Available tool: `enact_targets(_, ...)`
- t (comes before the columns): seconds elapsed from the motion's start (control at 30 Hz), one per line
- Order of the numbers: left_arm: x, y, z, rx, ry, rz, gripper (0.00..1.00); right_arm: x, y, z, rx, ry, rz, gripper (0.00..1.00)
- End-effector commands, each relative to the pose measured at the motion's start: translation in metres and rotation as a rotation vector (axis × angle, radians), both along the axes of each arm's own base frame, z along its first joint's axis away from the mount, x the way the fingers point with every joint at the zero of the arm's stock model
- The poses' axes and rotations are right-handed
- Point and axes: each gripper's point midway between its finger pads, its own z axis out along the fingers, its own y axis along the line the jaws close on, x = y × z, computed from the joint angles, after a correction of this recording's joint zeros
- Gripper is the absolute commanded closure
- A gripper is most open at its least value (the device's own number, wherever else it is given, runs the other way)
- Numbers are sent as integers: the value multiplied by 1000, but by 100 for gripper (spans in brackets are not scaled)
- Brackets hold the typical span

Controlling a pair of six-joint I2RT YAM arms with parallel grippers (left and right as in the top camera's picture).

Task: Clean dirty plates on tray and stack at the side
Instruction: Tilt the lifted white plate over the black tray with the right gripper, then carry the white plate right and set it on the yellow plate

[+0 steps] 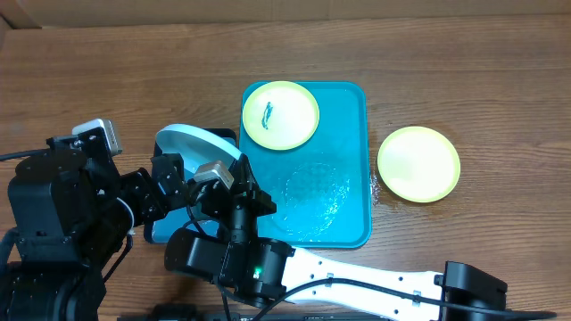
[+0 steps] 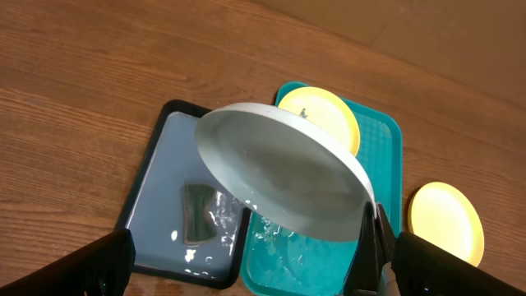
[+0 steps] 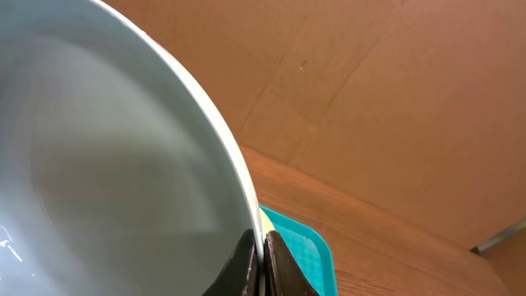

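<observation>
My right gripper (image 3: 261, 255) is shut on the rim of the pale blue-white plate (image 3: 99, 181) and holds it tilted in the air, left of the teal tray (image 1: 348, 143). In the overhead view that plate (image 1: 192, 141) is above the arms, with the right gripper (image 1: 239, 165) at its right edge. My left gripper (image 2: 263, 271) is open and empty, above and to the left of the held plate (image 2: 279, 177). A yellow-green plate with a dark blue smear (image 1: 280, 114) lies on the tray's far left corner. A clean-looking yellow-green plate (image 1: 418, 163) lies on the table right of the tray.
A smaller dark-rimmed tray (image 2: 156, 177) with a grey sponge (image 2: 201, 215) and water lies left of the teal tray (image 2: 386, 140), below the held plate. Water lies on the near half of the teal tray (image 1: 317, 192). Cardboard stands behind the table.
</observation>
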Motion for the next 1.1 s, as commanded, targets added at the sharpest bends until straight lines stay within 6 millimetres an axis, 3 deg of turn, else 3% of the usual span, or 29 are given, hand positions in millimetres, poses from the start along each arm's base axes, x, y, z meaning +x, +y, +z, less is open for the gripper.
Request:
enact_targets(0.0,1,2,7,-11,-22,17,0,0,-5,18,41,-30,-21,96)
enact_targets(0.47,1,2,7,-11,-22,17,0,7,-4,13,62,1,-11,96)
enact_targets(0.53,1,2,7,-11,-22,17,0,20,0,-5,125,101,35,96)
enact_targets(0.7,0,2,6,-10,-19,17,0,46,16,-73,447,611,190,96)
enact_targets(0.77,0,2,6,-10,-20,16,0,51,21,-79,591,809,291,96)
enact_targets(0.83,0,2,6,-11,-21,16,0,58,17,-68,711,934,387,96)
enact_targets(0.9,0,2,6,-11,-21,16,0,71,-2,-48,825,999,453,96)
enact_targets(0.97,1,2,7,-11,-22,16,0,90,-35,-31,899,993,432,96)
enact_targets(1.07,1,2,7,-10,-22,17,0,127,-119,-25,989,921,192,96)
